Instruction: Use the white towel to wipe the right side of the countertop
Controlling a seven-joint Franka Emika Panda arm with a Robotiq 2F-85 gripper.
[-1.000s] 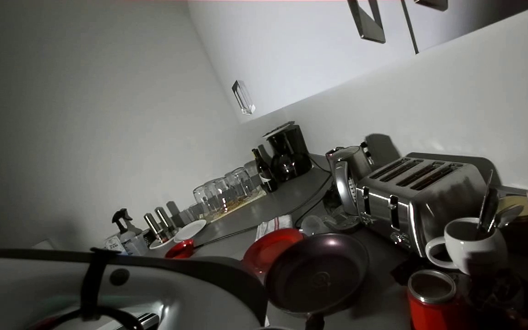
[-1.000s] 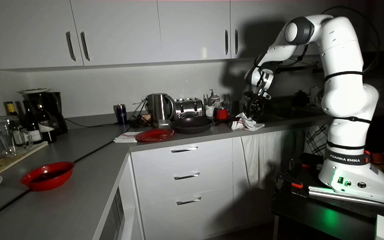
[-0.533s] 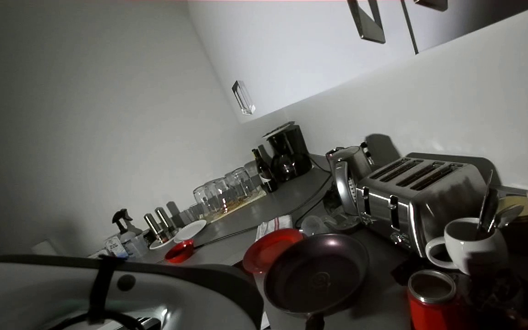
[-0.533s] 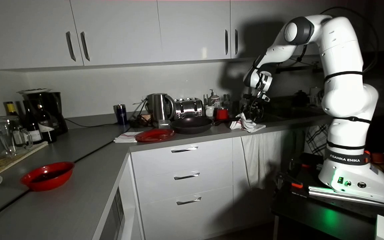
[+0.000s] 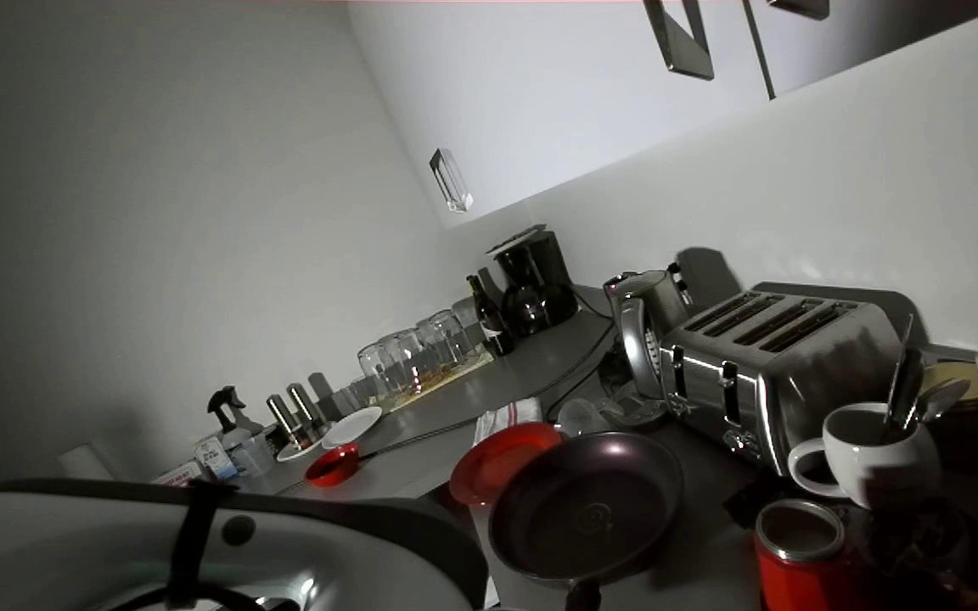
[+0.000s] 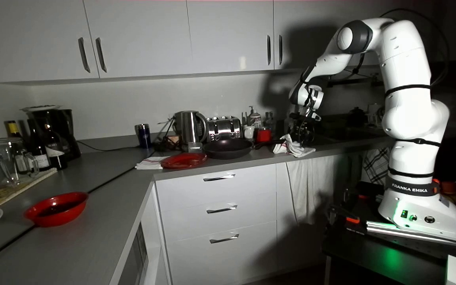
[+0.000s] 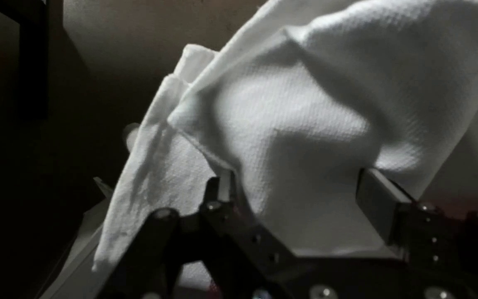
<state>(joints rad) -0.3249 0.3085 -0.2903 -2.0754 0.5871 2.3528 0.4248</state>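
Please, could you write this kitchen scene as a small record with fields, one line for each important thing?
Towel: white towel, crumpled, near the front edge of the countertop
Claw: open, jaws apart, cloth visible between them; contact cannot be told
Surface: grey, smooth, many things on it
Cookware: dark pan, handle pointing towards the towel
Dishes: red plate beside the pan; red bowl farther from the towel
Other cloth: folded striped cloth beside the plate
Appliances: toaster, kettle
Light: dim around the claw
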